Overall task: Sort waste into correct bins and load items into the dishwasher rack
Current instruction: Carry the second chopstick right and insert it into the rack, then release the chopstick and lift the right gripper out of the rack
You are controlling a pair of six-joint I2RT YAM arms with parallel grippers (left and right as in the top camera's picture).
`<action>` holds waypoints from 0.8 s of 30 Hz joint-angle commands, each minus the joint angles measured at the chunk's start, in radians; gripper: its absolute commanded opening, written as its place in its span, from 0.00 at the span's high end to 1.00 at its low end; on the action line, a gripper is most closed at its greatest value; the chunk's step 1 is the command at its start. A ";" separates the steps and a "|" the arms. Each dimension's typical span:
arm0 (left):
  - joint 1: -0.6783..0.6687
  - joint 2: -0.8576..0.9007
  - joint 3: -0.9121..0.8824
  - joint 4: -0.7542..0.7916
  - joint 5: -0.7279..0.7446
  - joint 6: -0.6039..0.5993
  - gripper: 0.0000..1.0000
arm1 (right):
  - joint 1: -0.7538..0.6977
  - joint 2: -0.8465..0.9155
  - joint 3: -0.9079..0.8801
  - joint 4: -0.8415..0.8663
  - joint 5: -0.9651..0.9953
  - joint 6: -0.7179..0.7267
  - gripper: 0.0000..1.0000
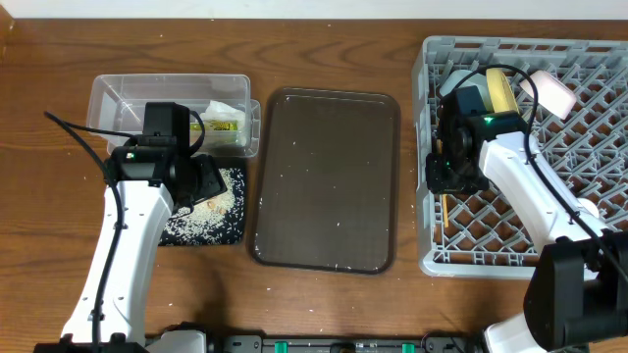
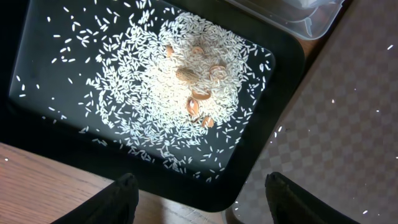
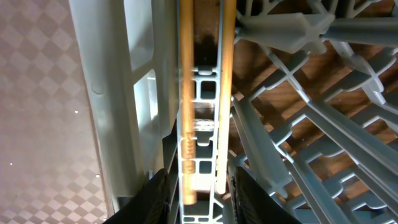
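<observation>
Right fingers (image 3: 160, 198) stand a little apart, holding nothing; two chopsticks (image 3: 186, 124) lie between them, pointing straight ahead along the rack (image 3: 118, 93) wall.

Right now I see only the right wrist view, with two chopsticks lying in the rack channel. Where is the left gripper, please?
Observer: The left gripper hovers open above the black tray, well away from the dishwasher rack.
Operator: What lies in that tray?
Observer: Loose white rice grains, heaped near its middle.
Operator: Is something else already in the rack?
Observer: Yes, a yellow plate near its top-left corner in the overhead view.
</observation>
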 commanded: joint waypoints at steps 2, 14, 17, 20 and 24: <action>0.004 -0.008 -0.004 0.001 0.062 0.024 0.31 | 0.009 -0.048 0.000 0.053 -0.084 -0.002 0.65; -0.139 -0.008 -0.004 0.046 0.155 0.244 0.31 | 0.004 -0.204 0.000 0.293 -0.163 0.001 0.13; -0.156 -0.008 -0.004 0.031 0.152 0.246 0.31 | -0.009 -0.209 0.000 0.260 -0.154 0.002 0.13; -0.152 -0.008 -0.004 0.011 0.151 0.246 0.31 | -0.018 -0.208 -0.001 0.220 -0.158 -0.002 0.27; -0.146 -0.008 -0.004 0.000 0.136 0.239 0.31 | -0.003 -0.205 -0.001 0.220 -0.300 -0.110 0.96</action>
